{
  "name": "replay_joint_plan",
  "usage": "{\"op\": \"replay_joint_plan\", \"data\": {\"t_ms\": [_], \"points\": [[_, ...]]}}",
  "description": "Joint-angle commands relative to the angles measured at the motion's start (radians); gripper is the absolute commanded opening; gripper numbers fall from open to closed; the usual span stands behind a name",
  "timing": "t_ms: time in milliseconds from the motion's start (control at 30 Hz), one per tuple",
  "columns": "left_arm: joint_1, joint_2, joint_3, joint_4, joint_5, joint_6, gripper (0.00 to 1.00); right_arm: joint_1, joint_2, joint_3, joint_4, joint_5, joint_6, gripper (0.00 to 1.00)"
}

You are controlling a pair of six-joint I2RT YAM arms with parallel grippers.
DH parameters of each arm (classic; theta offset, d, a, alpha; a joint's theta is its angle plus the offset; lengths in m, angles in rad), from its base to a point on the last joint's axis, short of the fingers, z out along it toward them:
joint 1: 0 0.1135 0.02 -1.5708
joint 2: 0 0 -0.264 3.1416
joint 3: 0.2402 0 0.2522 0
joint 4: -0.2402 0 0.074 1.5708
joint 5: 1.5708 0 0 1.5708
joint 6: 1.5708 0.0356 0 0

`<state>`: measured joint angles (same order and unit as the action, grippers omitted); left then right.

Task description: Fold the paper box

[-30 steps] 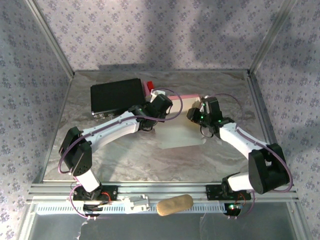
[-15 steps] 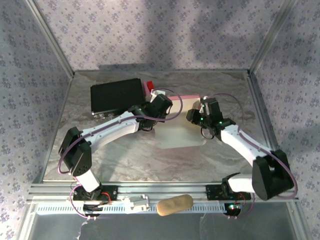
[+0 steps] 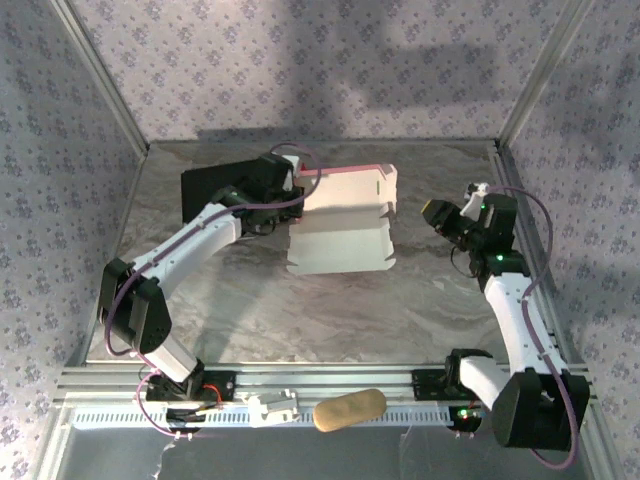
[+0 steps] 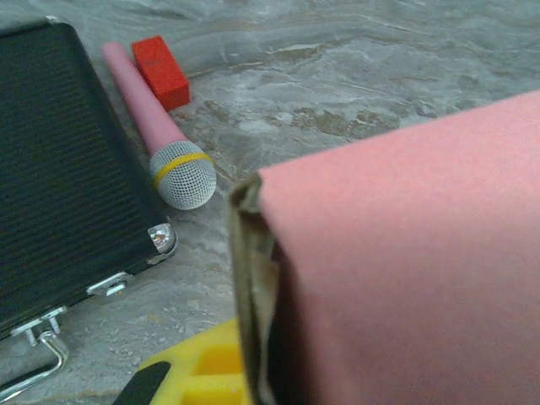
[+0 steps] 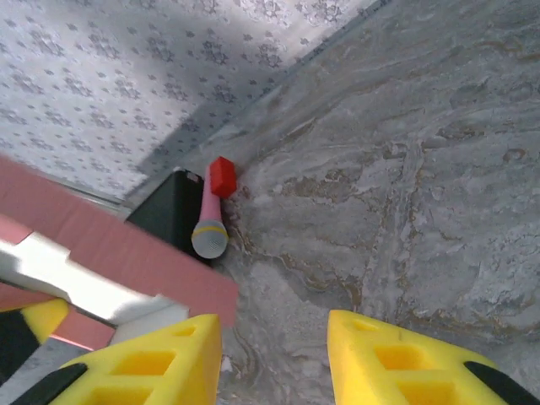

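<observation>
Marbled grey table (image 3: pixel 300 310), floral walls (image 3: pixel 300 70). Left gripper (image 3: pixel 288 203) clamped on edge of paper box (image 3: pixel 345 235) (pale inside facing up); right gripper (image 3: pixel 441 214) well apart, jaws partly parted, empty.

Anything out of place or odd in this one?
The paper box is half-folded and askew, gripped at its left edge by the left gripper. A pink microphone and a red block lie beside the black case, unrelated to folding. A tan oblong object sits on the front rail.

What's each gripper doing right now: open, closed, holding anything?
Left gripper: closed on the left edge of the pink paper box.
Right gripper: open, holding nothing.
</observation>
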<state>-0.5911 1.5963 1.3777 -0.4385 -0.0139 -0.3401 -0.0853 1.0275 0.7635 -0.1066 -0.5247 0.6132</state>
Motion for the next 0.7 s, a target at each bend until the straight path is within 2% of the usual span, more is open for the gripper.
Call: {"op": "replay_joint_plan", "data": {"t_ms": [0, 100, 300, 667], "points": [[0.055, -0.025, 0.038, -0.005, 0.319, 0.096, 0.0, -0.051, 0.067, 0.026, 0.132, -0.275, 0.005, 0.36], [0.103, -0.009, 0.053, -0.001, 0.453, 0.125, 0.0, -0.048, 0.141, 0.057, 0.214, -0.406, -0.017, 0.34], [0.145, 0.082, 0.157, -0.068, 0.571, 0.194, 0.0, -0.012, 0.162, 0.073, 0.301, -0.464, -0.055, 0.32], [0.193, 0.295, 0.38, -0.14, 0.587, 0.316, 0.0, 0.03, 0.206, 0.145, 0.293, -0.421, -0.097, 0.35]]}}
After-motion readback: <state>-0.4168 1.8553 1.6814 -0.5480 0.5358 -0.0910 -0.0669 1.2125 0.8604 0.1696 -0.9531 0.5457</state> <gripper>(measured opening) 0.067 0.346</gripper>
